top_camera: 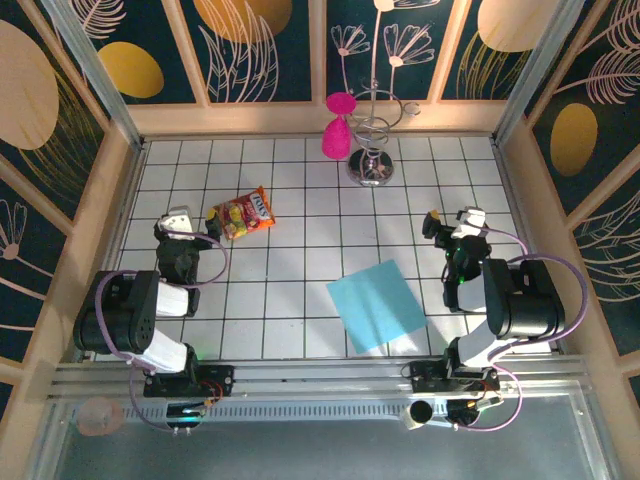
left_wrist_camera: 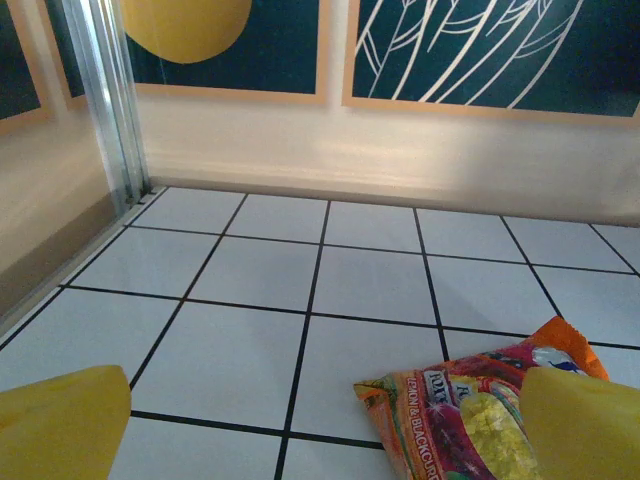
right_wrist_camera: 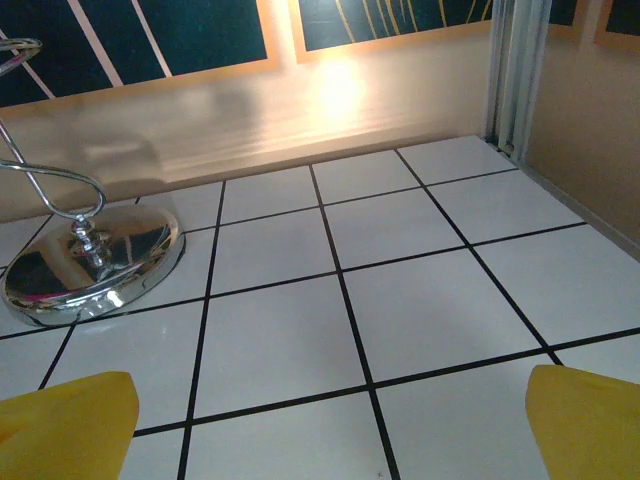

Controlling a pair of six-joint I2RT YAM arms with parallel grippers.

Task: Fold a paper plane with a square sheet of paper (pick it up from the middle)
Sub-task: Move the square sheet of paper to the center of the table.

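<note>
Your left gripper stands with its jaws wide apart and nothing between them; in the left wrist view its yellow fingers frame tiles and part of a snack packet at the bottom corners. Your right gripper is spread just as wide and holds nothing, its yellow fingers sitting at the lower corners of the right wrist view. Take the square sheet of paper as your mark: it lies flat and unfolded on the white tiled table, turned slightly askew to the grid lines, between the two arms and closer to the right one. Your left gripper is well apart from the sheet, off to its left and a little farther back. Your right gripper is near the sheet, to its right and beyond its far right corner, not touching it. A red-and-yellow snack packet lies back and left of the sheet, just beside the left gripper. A chrome wire stand rises well behind the sheet near the back wall, with a pink object next to it.
</note>
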